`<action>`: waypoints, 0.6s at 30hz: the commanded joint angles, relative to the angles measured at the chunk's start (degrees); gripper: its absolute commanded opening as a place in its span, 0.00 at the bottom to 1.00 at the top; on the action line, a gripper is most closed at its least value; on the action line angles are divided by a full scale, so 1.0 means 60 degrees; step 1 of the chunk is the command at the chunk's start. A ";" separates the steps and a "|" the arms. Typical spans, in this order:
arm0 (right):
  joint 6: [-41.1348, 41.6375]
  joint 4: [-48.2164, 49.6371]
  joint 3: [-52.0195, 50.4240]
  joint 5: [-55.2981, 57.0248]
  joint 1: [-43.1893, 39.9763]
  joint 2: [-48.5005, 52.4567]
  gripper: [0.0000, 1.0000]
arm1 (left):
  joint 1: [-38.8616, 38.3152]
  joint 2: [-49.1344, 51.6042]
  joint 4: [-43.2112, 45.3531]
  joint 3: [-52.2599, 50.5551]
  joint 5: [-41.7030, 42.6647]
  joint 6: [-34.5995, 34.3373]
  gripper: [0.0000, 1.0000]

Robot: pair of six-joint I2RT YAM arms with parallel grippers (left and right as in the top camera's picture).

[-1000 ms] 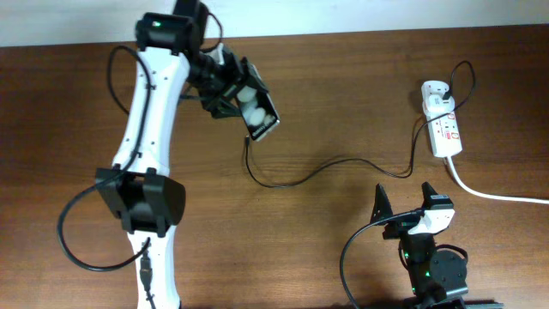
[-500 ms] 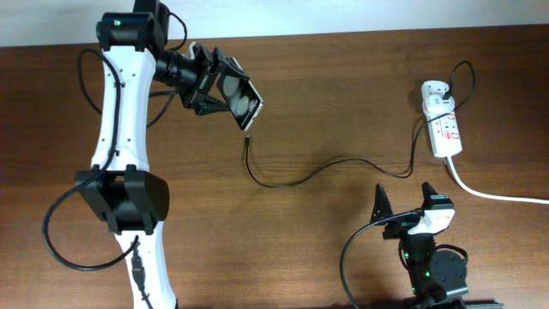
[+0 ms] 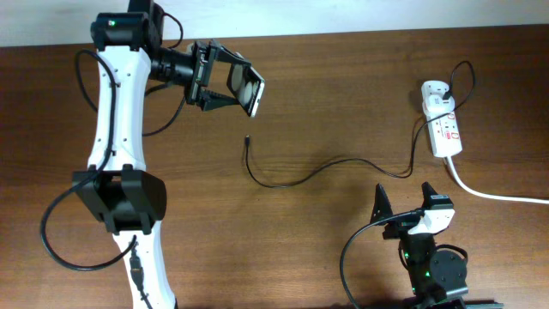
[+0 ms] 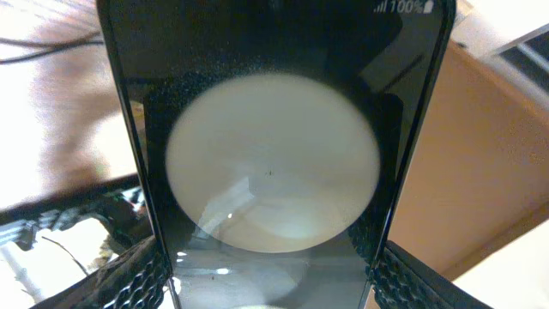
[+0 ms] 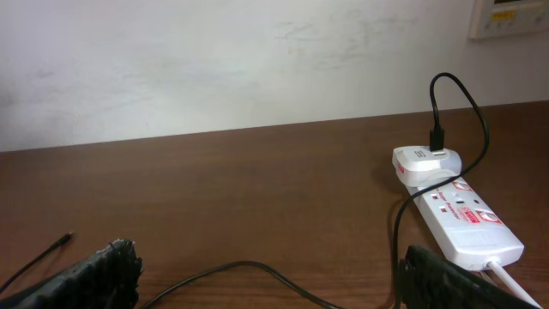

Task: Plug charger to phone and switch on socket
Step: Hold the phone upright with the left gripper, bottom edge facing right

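My left gripper (image 3: 219,79) is shut on the black phone (image 3: 249,89) and holds it tilted above the far left of the table. The phone (image 4: 274,146) fills the left wrist view, with a white round blob on its screen. The thin black charger cable (image 3: 330,165) lies on the table, its plug tip (image 3: 246,140) free below the phone. The cable runs to the white adapter block (image 3: 436,91) plugged into the white power strip (image 3: 445,131). My right gripper (image 3: 403,204) is open and empty at the front; its wrist view shows the cable (image 5: 249,268), adapter (image 5: 426,163) and strip (image 5: 467,227).
The strip's thick white cord (image 3: 497,196) runs off to the right edge. The left arm (image 3: 120,137) stretches along the table's left side. A pale wall (image 5: 214,60) stands behind the table's far edge.
My left gripper has swung the phone up and left, away from the plug tip, then turned it more on edge. The cable and right arm have not moved.
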 commanded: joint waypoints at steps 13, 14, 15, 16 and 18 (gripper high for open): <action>-0.0066 -0.0076 -0.0051 0.0018 -0.0033 -0.0080 0.99 | 0.1075 -0.0051 -0.0113 0.0273 0.0718 -0.1588 0.20; -0.0066 -0.0076 -0.0051 0.0018 -0.0033 -0.0080 0.99 | 0.1089 -0.0051 -0.0113 0.0273 0.0718 -0.1625 0.20; -0.0066 -0.0076 -0.0051 0.0018 -0.0033 -0.0080 0.98 | 0.1133 -0.0051 -0.0113 0.0273 0.0761 -0.1650 0.20; -0.0066 -0.0076 -0.0051 0.0018 -0.0033 -0.0080 0.99 | 0.1180 -0.0051 -0.0113 0.0273 0.0849 -0.1650 0.20; -0.0066 -0.0076 -0.0051 0.0018 -0.0033 -0.0080 0.99 | 0.1279 -0.0051 -0.0113 0.0273 0.1064 -0.1650 0.20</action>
